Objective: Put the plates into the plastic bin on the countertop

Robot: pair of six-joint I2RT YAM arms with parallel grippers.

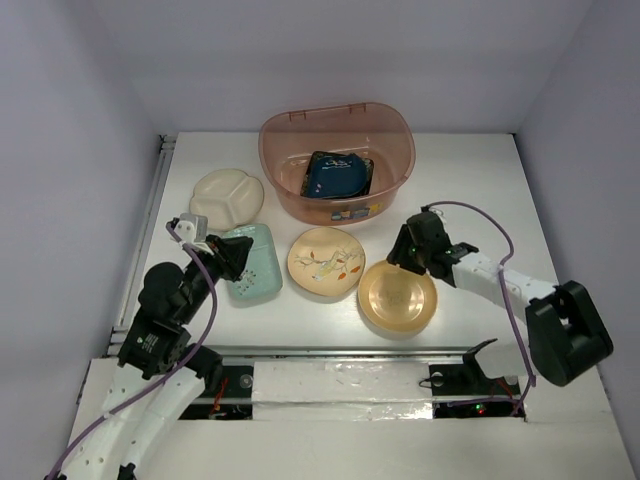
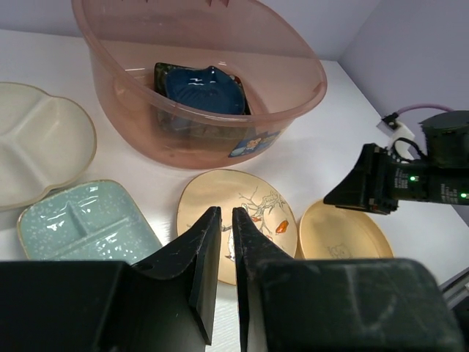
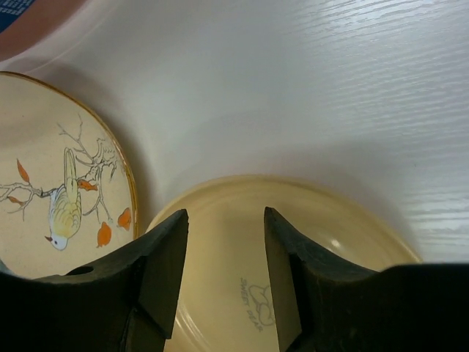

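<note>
The plastic bin (image 1: 285, 165) stands at the back centre and holds the dark-blue leaf plate (image 1: 335, 175) on the black square plate (image 1: 366, 183). The cream divided plate (image 1: 228, 197), mint-green plate (image 1: 258, 268), floral plate (image 1: 325, 262) and orange-tan plate (image 1: 398, 300) lie on the countertop (image 1: 480, 190). My left gripper (image 1: 235, 250) is shut and empty high above the countertop; in its wrist view (image 2: 226, 213) the floral plate (image 2: 264, 209) lies ahead. My right gripper (image 3: 223, 216) is open, its fingers hovering over the orange-tan plate (image 3: 344, 242) near its far rim.
A metal rail (image 1: 160, 200) runs along the countertop's left edge. Grey walls close in the left, back and right sides. The right arm (image 1: 500, 280) reaches in from the right over the front of the countertop.
</note>
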